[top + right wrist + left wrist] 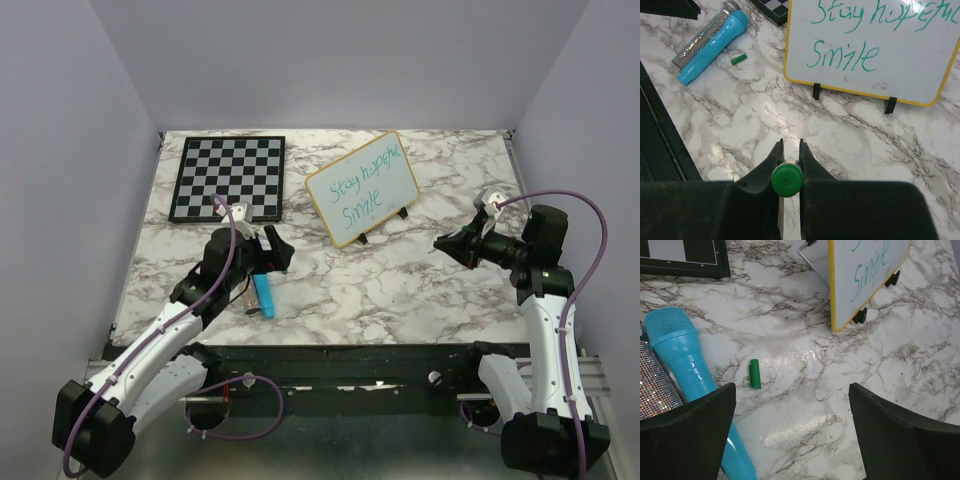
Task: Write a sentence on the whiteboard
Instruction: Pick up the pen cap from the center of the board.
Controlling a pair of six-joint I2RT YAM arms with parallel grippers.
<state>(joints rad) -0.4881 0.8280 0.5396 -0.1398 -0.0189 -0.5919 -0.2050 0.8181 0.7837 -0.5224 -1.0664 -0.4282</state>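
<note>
Pinching the marker (787, 181), the right gripper (790, 145) faces the whiteboard (920, 65), sentence (842, 55) seemingly done; the left gripper (792, 390) gapes empty, poised for the cap (755, 373).

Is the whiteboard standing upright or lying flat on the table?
Standing, leaning back: the whiteboard rests on two black feet, wire prop behind.

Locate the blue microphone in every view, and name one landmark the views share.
Top external: the blue microphone lies left of centre, below the chessboard.
Left wrist: along the left edge, head uppermost, its lower part running behind the near finger.
Right wrist: upper left corner, lying diagonally beside a glittery silver microphone.
Shared landmark: the whiteboard with green writing, standing on black feet.
</note>
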